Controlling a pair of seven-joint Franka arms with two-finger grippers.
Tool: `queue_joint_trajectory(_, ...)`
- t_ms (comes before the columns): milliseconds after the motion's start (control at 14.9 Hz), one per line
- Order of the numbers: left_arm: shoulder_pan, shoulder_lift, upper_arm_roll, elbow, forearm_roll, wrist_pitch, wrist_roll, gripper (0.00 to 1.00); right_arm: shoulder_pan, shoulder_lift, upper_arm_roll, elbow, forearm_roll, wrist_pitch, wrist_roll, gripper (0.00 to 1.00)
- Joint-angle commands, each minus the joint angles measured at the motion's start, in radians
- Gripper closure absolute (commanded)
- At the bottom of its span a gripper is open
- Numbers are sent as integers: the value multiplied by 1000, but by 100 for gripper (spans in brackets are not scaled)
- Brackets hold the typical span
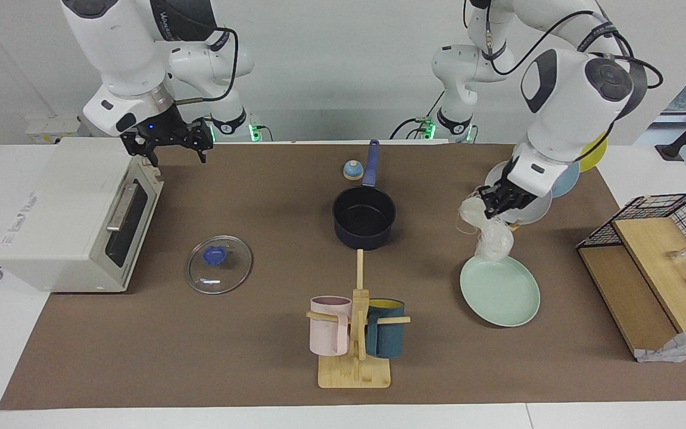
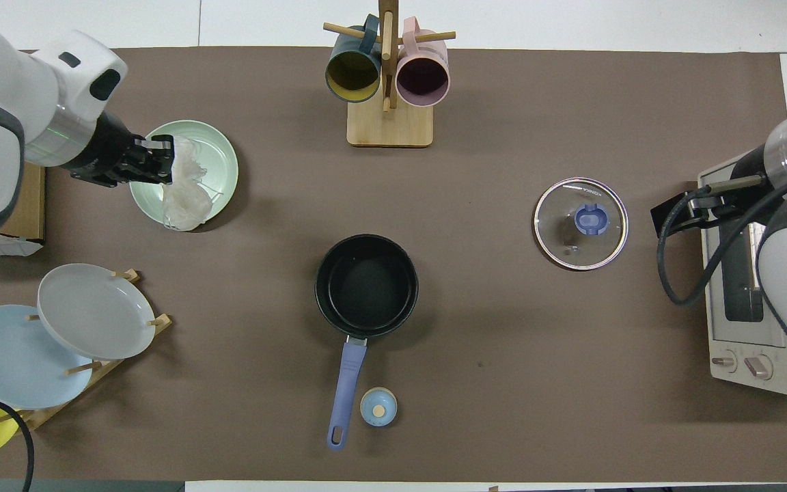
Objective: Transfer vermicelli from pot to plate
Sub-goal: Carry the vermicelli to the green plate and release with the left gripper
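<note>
My left gripper [image 1: 493,205] is shut on the vermicelli [image 1: 490,233], a clump of thin white strands that hangs down from it. It holds the clump over the part of the mint-green plate [image 1: 501,293] nearer to the robots, and the strands' lower end reaches down to about the rim. In the overhead view the left gripper [image 2: 160,162] and the vermicelli [image 2: 185,191] lie over the plate [image 2: 221,152]. The dark navy pot [image 1: 364,217] stands mid-table, its inside black and empty, also seen from overhead [image 2: 366,283]. My right gripper [image 1: 171,154] waits open above the toaster oven's corner.
A toaster oven [image 1: 75,214] stands at the right arm's end, with a glass lid [image 1: 219,264] beside it. A mug rack [image 1: 355,333] stands farther from the robots than the pot. A rack of plates [image 2: 93,311] stands beside the left arm. A wire basket [image 1: 664,232] stands at the left arm's end.
</note>
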Motion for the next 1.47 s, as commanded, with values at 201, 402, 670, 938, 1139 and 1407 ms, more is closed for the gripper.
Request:
queue_joint_trajectory(201,63,41,-7,-151,-15,247,154,100,-17,-8,4,-15,10,-1,4,0)
queue_joint_trajectory(402,72,41,-7,-266,-14,393,190,100,-20,-8,4,-18,10,1,4,0)
queue_joint_trajectory(670,92,91,-7,-269,-14,447,251,100,-24,-8,-4,-18,10,4,4,0)
queue_joint_trajectory(938,81,165,-5,-268,-6,535,274,100,-29,-7,1,-10,7,-8,10,0)
queue_joint_trajectory(1139,88,167,-5,-268,-6,526,322,100,-29,-17,2,-17,-1,-21,12,0)
queue_joint_trajectory(1407,78,133,-2,-243,-6,437,319,0,-31,-25,7,-18,-5,-30,12,0)
